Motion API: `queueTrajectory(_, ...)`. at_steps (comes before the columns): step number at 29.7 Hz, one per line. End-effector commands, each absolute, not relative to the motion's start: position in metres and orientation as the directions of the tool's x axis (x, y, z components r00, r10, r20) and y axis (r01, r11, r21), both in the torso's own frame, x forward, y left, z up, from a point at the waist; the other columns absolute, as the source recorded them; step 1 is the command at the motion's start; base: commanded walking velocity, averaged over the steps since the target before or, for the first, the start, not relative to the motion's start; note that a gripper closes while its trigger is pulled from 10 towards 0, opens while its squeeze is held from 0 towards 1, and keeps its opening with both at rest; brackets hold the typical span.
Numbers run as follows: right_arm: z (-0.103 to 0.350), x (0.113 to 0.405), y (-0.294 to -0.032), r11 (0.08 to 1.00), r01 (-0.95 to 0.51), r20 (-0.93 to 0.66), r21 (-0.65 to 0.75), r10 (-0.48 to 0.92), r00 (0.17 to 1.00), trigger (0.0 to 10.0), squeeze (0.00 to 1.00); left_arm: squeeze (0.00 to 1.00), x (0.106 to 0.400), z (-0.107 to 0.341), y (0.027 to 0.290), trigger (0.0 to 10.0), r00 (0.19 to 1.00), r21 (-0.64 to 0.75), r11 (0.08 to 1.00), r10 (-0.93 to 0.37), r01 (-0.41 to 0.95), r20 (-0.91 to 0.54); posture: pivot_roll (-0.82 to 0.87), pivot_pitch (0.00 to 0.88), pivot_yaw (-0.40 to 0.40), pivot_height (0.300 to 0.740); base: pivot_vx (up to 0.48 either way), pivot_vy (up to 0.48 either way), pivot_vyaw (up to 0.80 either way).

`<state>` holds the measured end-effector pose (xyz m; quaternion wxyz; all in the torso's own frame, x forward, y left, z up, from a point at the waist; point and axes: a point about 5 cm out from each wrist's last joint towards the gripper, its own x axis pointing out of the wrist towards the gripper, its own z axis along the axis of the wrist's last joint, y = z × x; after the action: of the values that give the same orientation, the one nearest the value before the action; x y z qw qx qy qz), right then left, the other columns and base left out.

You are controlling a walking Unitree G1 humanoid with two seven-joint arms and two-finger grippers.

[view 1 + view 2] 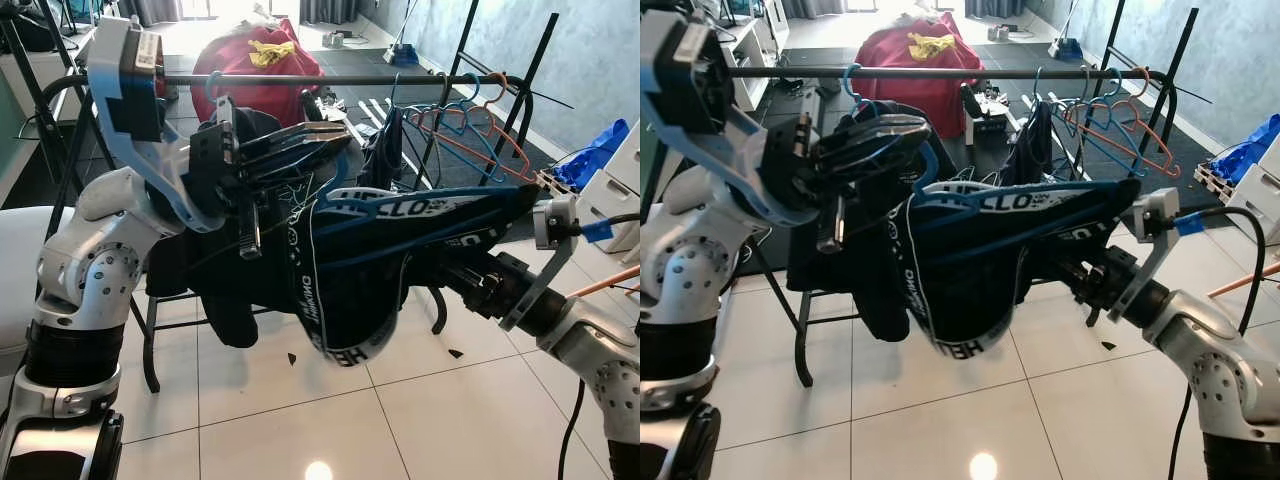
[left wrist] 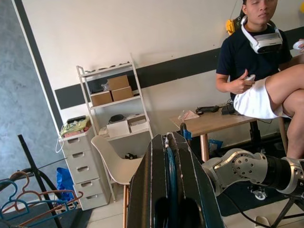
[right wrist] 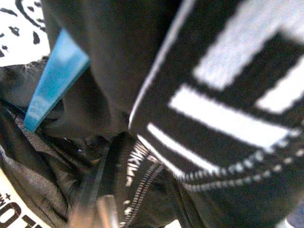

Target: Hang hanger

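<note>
White floor tiles (image 1: 300, 420) fill the lower frame. My left claw (image 1: 300, 145), at upper centre, is clenched on the blue hanger (image 1: 420, 205). Its arm is bent, elbow at left. I cannot tell the right claw's (image 1: 1080, 272) state under black garments (image 1: 350, 270). That hanger lies roughly level, running left-right below the rail (image 1: 330, 78).

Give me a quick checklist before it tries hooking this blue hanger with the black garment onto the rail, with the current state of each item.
1. Left gripper clamped on the blue hanger near its hook: ok.
2. Black garment draped on the hanger: ok.
3. Right gripper's grasp under the garment: cannot tell, hidden by cloth.
4. Hook over the rail: not ok, it sits below the rail.
5. Free stretch of rail between hung clothes: ok.
</note>
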<state>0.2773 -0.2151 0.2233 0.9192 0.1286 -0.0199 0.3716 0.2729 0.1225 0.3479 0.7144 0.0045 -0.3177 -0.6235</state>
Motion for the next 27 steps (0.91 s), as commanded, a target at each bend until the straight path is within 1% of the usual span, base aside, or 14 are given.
queueTrajectory(1, 0.227, 0.277, -0.220, 0.702, -0.680, 0.146, 0.211, 0.665, 0.732, 0.0, 0.00, 0.00, 0.268, 0.351, 0.118, 10.0, -0.009, 0.416, 0.202, -0.892, 0.886, 0.453, -0.07, 0.089, -0.040, 0.740, 0.000, 0.000, 0.00)
queueTrajectory(7, 0.230, 0.276, -0.224, 0.708, -0.677, 0.159, 0.203, 0.658, 0.736, 0.0, 0.00, 0.00, 0.270, 0.349, 0.120, 10.0, 0.013, 0.420, 0.217, -0.899, 0.881, 0.438, -0.07, 0.089, -0.039, 0.740, 0.000, 0.000, 0.00)
queueTrajectory(9, 0.235, 0.275, -0.230, 0.722, -0.663, 0.174, 0.199, 0.640, 0.748, 0.0, 0.00, 0.00, 0.276, 0.345, 0.127, 10.0, 0.062, 0.428, 0.251, -0.911, 0.868, 0.408, -0.07, 0.090, -0.038, 0.740, 0.000, 0.000, 0.00)
queueTrajectory(10, 0.235, 0.275, -0.230, 0.722, -0.663, 0.174, 0.199, 0.640, 0.748, 0.0, 0.00, 0.00, 0.276, 0.345, 0.127, 10.0, 0.062, 0.428, 0.251, -0.911, 0.868, 0.408, -0.07, 0.090, -0.038, 0.740, 0.000, 0.000, 0.00)
queueTrajectory(12, 0.238, 0.275, -0.237, 0.744, -0.637, 0.186, 0.201, 0.610, 0.771, 0.0, 0.00, 0.00, 0.281, 0.341, 0.138, 10.0, 0.111, 0.428, 0.284, -0.916, 0.858, 0.385, -0.07, 0.093, -0.036, 0.740, 0.000, 0.000, 0.00)
queueTrajectory(15, 0.238, 0.276, -0.240, 0.753, -0.626, 0.188, 0.202, 0.597, 0.780, 0.0, 0.00, 0.00, 0.282, 0.340, 0.142, 10.0, 0.124, 0.428, 0.291, -0.918, 0.856, 0.377, -0.07, 0.093, -0.036, 0.740, 0.000, 0.000, 0.00)
queueTrajectory(17, 0.239, 0.276, -0.246, 0.775, -0.600, 0.189, 0.199, 0.570, 0.800, 0.0, 0.00, 0.00, 0.284, 0.336, 0.152, 10.0, 0.154, 0.435, 0.303, -0.926, 0.848, 0.344, -0.07, 0.093, -0.036, 0.740, 0.000, 0.000, 0.00)
queueTrajectory(19, 0.238, 0.278, -0.253, 0.807, -0.559, 0.172, 0.191, 0.533, 0.828, 0.0, 0.00, 0.00, 0.285, 0.327, 0.161, 10.0, 0.186, 0.462, 0.293, -0.947, 0.837, 0.262, -0.07, 0.093, -0.036, 0.740, 0.000, 0.000, 0.00)
queueTrajectory(20, 0.238, 0.278, -0.253, 0.807, -0.559, 0.172, 0.191, 0.533, 0.828, 0.0, 0.00, 0.00, 0.285, 0.327, 0.161, 10.0, 0.186, 0.462, 0.293, -0.947, 0.837, 0.262, -0.07, 0.093, -0.036, 0.740, 0.000, 0.000, 0.00)
queueTrajectory(21, 0.236, 0.279, -0.257, 0.823, -0.537, 0.162, 0.187, 0.513, 0.843, 0.0, 0.00, 0.00, 0.285, 0.322, 0.167, 10.0, 0.196, 0.463, 0.277, -0.956, 0.842, 0.216, -0.07, 0.093, -0.036, 0.740, 0.000, 0.000, 0.00)
queueTrajectory(24, 0.236, 0.279, -0.259, 0.833, -0.522, 0.159, 0.185, 0.499, 0.852, 0.0, 0.00, 0.00, 0.284, 0.319, 0.170, 10.0, 0.196, 0.461, 0.262, -0.963, 0.848, 0.187, -0.07, 0.097, -0.040, 0.740, 0.000, 0.000, 0.00)
queueTrajectory(26, 0.234, 0.280, -0.265, 0.851, -0.495, 0.146, 0.178, 0.474, 0.868, 0.0, 0.00, 0.00, 0.282, 0.312, 0.174, 10.0, 0.185, 0.468, 0.215, -0.977, 0.857, 0.109, -0.07, 0.098, -0.041, 0.740, 0.000, 0.000, 0.00)
queueTrajectory(27, 0.233, 0.280, -0.267, 0.859, -0.482, 0.136, 0.176, 0.463, 0.876, 0.0, 0.00, 0.00, 0.281, 0.306, 0.177, 10.0, 0.170, 0.468, 0.172, -0.984, 0.867, 0.047, -0.07, 0.098, -0.041, 0.740, 0.000, 0.000, 0.00)
